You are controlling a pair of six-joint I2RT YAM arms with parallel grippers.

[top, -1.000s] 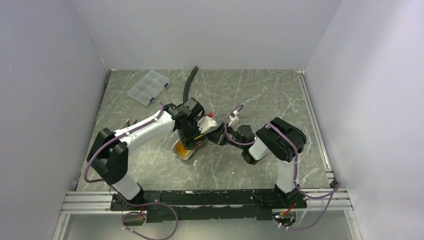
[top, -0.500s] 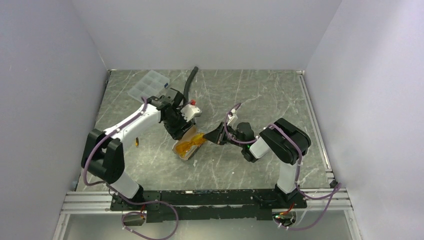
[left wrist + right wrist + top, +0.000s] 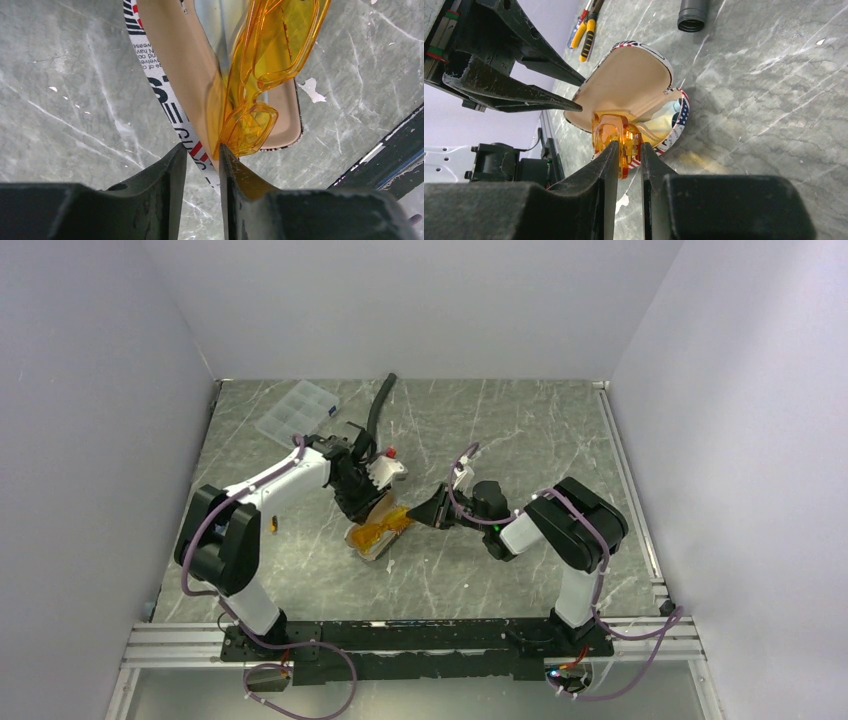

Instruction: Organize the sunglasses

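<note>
As I look down from the top camera, a clear box point(image 3: 295, 410) sits in the upper left of the table point(image 3: 520, 430), with a black tube point(image 3: 378, 405) just right of it. In the right wrist view, yellow-handled tools point(image 3: 586, 25) lie near the top edge. The case point(image 3: 366, 542) lies open at centre, and the sunglasses point(image 3: 384, 528) rest partly inside it over the tan lining.

My left arm reaches from lower left up to centre, wrist bent down. The left gripper point(image 3: 202, 152) stands narrow with the case's rim between its fingers; I cannot tell whether it presses. My right arm is folded, forearm low and pointing left, and the right gripper point(image 3: 629, 146) pinches one end of the sunglasses.

The case shell carries stars-and-stripes print and black lettering; I make out only "SE".
</note>
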